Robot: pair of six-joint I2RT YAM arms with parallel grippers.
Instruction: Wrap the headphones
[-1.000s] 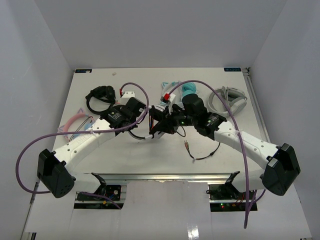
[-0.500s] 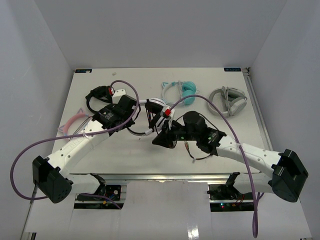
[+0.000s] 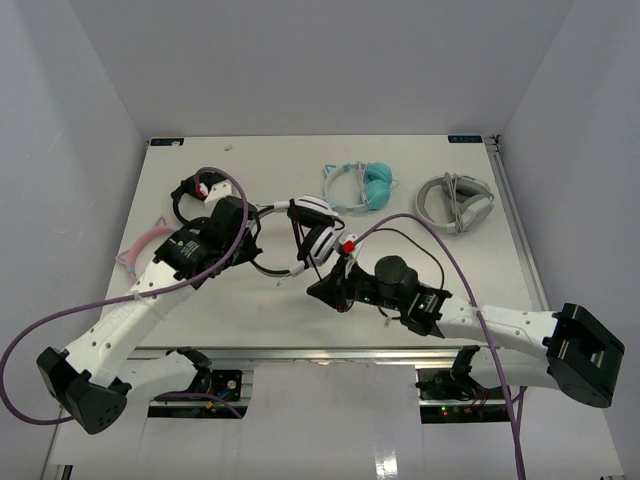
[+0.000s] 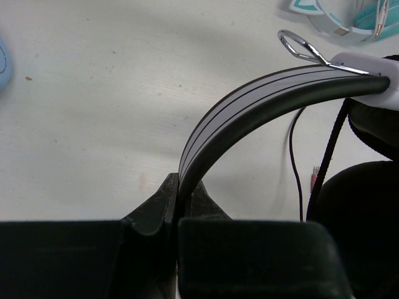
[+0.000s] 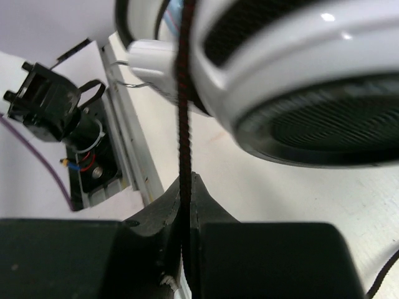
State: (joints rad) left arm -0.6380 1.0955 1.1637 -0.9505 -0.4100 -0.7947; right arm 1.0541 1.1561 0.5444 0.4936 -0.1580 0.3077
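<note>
The headphones (image 3: pixel 318 240) look lifted off the tabletop (image 3: pixel 250 160), hanging in the gap between the two hands, with the ear cups right above the right hand's fingertips. The left hand (image 3: pixel 248 222) is clamped tight on the headband (image 4: pixel 262 99), which arcs up and away from its fingers toward the cups. The right hand (image 3: pixel 322 288) is pinched down on the thin black cable (image 5: pixel 185 93). The cable runs taut, straight up from that hand and past the near ear cup (image 5: pixel 299 81).

To me this looks like mid-wind, laying a turn of cable around the headset.

If I were coaching it:
- The left hand should act as a dead-steady anchor and shouldn't twist the band.
- The right hand should carry the cable around close to the cups, with just enough tension that the loop lies flat (too much and it'll yank the band out of the other hand's grip).
- The slack looks like it trails on the tabletop behind the right hand's wrist. It'll need to re-pinch further down the cable for each turn rather than drag the whole tail.

One more thing to watch is the arm's own purple hose (image 3: pixel 400 222), which is draped right over that wrist. The teal headphones (image 3: pixel 370 185) beyond both hands seem far enough off not to matter.
</note>
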